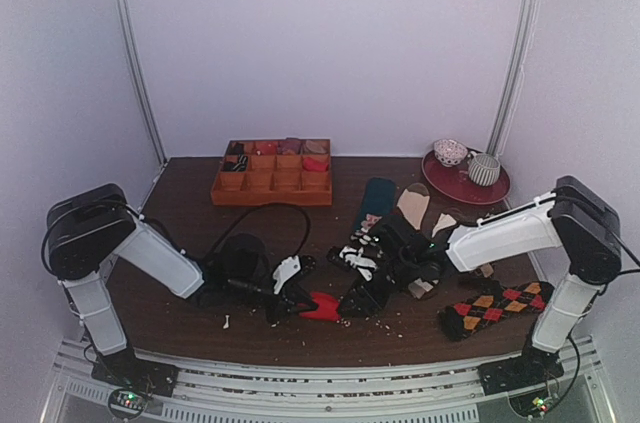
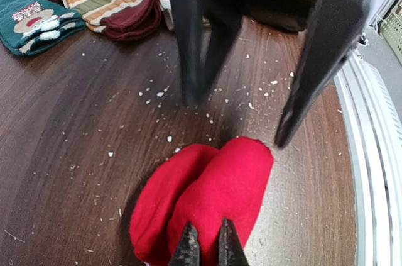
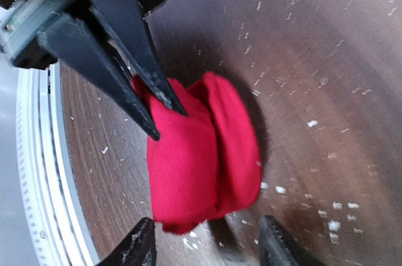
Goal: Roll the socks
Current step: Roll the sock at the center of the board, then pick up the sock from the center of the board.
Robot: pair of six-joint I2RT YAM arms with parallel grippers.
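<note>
1. We are looking at a pair of bright red fabric socks (image 2: 220,181) lying bunched into a short, thick bundle on the dark brown wooden table (image 2: 69,127), near its front edge and between the two arms.
2. The left gripper (image 2: 207,225) is pinching one end of the bundle. Its fingers are standing almost together, with only a thin gap, and red fabric is sitting between the tips.
3. The right gripper (image 3: 207,221) is hanging at the opposite end with its jaws spread wide, wider than the bundle, and is gripping nothing. We cannot tell whether either finger is touching the cloth.
4. Small white crumbs (image 2: 157,93) are lying scattered on the wood around the socks.
5. Farther back, a dark teal sock with a bear figure (image 2: 34,21) is lying flat beside striped socks with maroon cuffs (image 2: 107,5).
6. In the overhead view, black socks with orange-red argyle diamonds (image 1: 495,308) are lying by the right arm's base and an orange compartment tray (image 1: 272,175) is sitting at the back of the table. A dark red plate (image 1: 462,188) is carrying two small cups at the back right corner.
</note>
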